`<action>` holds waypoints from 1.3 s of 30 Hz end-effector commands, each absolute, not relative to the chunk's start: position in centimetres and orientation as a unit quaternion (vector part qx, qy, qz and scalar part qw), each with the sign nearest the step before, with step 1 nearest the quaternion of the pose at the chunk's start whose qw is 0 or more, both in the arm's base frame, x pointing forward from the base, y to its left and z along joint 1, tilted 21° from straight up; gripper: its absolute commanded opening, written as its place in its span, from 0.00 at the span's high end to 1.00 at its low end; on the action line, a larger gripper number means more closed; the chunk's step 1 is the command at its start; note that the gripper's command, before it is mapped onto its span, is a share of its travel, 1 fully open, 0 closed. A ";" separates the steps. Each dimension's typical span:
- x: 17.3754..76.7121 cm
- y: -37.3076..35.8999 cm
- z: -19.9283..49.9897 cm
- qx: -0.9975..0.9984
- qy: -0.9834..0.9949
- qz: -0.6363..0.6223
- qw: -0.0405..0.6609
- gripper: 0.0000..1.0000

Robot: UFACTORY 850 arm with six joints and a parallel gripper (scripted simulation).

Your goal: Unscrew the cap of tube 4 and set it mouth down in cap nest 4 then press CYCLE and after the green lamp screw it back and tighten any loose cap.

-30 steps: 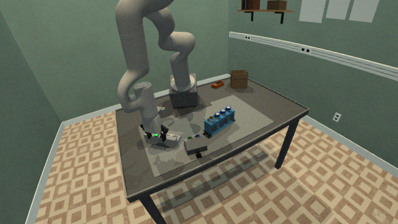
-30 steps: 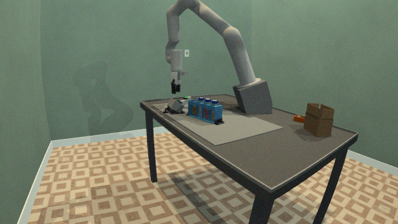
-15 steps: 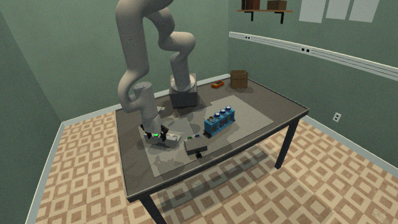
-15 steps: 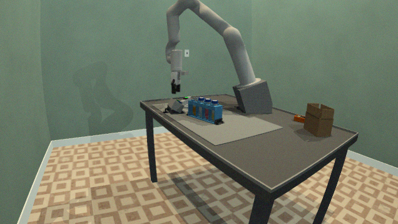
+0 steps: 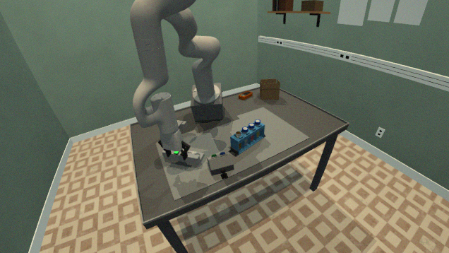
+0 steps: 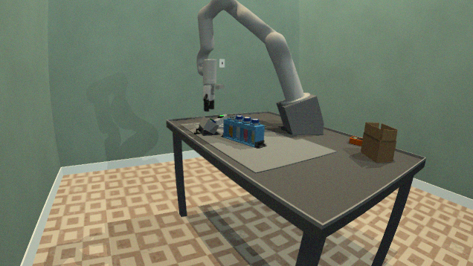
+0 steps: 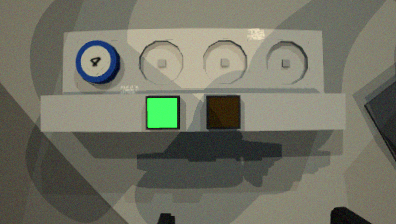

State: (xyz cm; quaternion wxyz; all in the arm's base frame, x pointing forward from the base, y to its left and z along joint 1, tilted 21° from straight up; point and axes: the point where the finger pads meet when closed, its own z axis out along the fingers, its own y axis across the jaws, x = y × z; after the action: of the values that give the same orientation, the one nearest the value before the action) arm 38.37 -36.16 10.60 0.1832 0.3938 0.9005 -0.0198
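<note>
One cap (image 7: 97, 62) in four nests (image 7: 161, 62), beneath the open tool (image 5: 177, 153) (image 6: 209, 105). Three capped tubes, one uncapped, in one rack (image 5: 248, 138) (image 6: 243, 131). Two lamps (image 7: 163, 112), one lit green.

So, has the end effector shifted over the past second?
No, not visibly: in the top view the end effector hangs over the same part of the cap tray as before.
</note>
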 end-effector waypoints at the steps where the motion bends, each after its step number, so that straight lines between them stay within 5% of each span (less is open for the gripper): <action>1: 38.4 -36.2 10.7 0.394 0.900 -0.020 0.184 0.00; 15: 38.4 -36.2 10.7 0.394 0.900 -0.020 0.184 0.00; 16: 37.6 -36.1 10.8 0.394 0.900 -0.020 0.184 0.54; 39: 26.0 -35.2 11.9 0.394 0.900 -0.020 0.184 0.54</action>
State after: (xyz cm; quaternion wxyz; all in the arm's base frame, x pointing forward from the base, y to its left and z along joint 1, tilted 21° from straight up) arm 28.34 -35.31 11.47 0.1827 0.3942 0.9004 -0.0206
